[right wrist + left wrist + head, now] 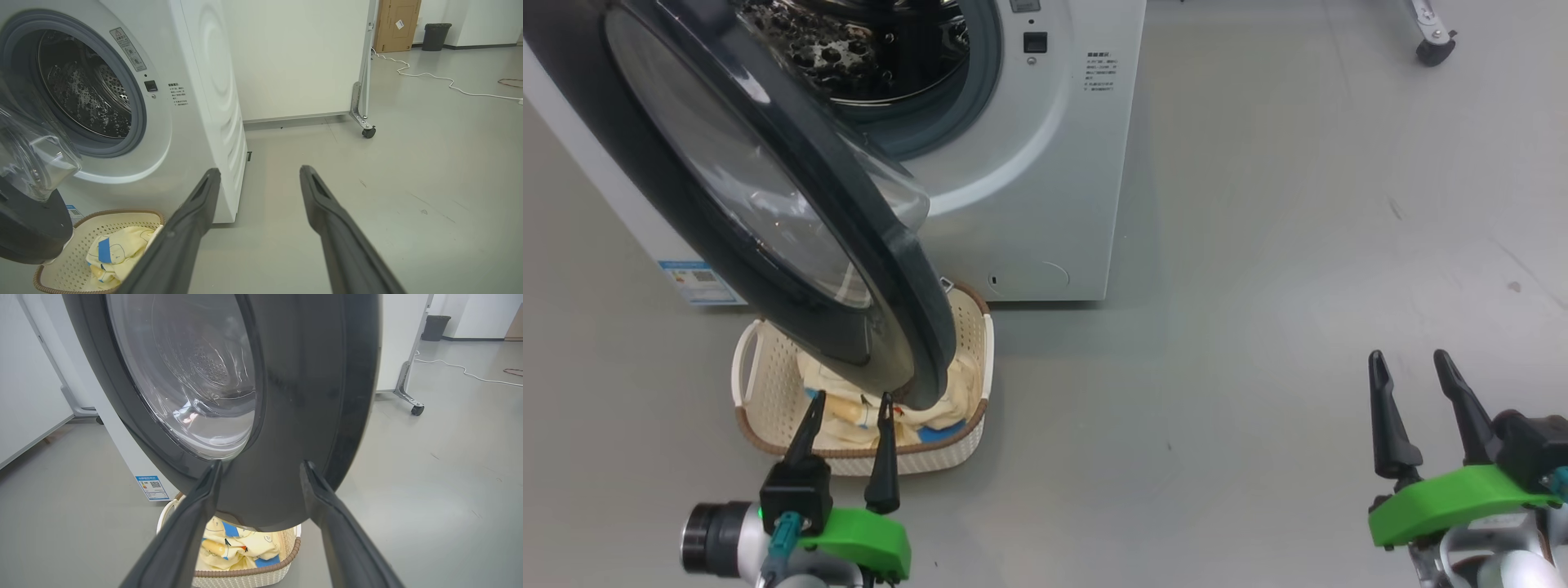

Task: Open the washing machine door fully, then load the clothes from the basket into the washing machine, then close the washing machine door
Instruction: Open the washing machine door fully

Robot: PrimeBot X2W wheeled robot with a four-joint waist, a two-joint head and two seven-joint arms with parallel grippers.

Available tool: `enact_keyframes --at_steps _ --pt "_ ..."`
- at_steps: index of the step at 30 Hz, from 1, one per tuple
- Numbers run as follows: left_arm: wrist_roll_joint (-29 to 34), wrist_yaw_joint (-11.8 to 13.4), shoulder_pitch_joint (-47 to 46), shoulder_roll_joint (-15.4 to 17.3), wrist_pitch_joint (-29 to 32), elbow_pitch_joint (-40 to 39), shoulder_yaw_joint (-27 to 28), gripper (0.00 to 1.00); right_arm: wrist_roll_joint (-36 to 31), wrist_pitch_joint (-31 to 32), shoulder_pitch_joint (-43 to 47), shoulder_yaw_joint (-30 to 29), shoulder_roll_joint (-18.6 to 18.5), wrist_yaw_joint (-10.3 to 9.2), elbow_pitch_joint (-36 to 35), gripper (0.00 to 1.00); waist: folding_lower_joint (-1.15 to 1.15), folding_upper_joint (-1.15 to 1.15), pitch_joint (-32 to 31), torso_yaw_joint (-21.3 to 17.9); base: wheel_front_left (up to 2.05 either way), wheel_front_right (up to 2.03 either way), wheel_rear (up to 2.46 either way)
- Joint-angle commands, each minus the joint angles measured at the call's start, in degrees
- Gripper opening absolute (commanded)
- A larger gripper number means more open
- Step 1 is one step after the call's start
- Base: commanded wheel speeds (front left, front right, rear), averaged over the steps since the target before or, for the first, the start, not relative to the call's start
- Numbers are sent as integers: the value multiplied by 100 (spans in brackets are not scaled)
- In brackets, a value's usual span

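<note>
A smooth grey floor (1258,245) runs through a pale room. At the back stand two white partitions (294,57) on castors, with one white cable (429,77) trailing over the floor and one dark bin (435,36) farther off. There is one washing machine (1045,204), one door (768,204), one basket (768,384), one bundle of clothes (241,547) and two claws. The left claw (851,397) is spread wide with nothing between its fingers. The door, swung partly out, hangs just beyond its tips, and the basket sits on the floor under the door, straight ahead of the tips, with the clothes inside. The right claw (1409,356) is likewise spread and empty above the floor, with the washing machine and basket well off to its left.
</note>
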Motion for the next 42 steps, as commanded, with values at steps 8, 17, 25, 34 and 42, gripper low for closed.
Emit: enact_keyframes --at_steps 8,17,25,34,42 --pt "-77 30 -79 106 -62 -192 212 100 87 71 30 47 -12 1 -360 100 0 0 -38 -65 0 0 0" --pt "-86 47 -81 131 -62 -171 204 100 85 116 86 32 -11 1 -363 100 0 0 -15 -88 0 0 0" --pt "-96 74 -121 153 -62 -159 211 100 93 120 63 40 -11 1 -355 100 0 0 12 -96 0 0 0" --pt "-149 147 -140 163 -62 -128 286 100 117 117 71 83 -11 1 -325 100 0 0 0 -86 0 0 0" --pt "-171 263 -326 209 -48 -51 370 0 193 136 104 104 -11 1 -261 100 0 0 -31 -77 0 0 0"
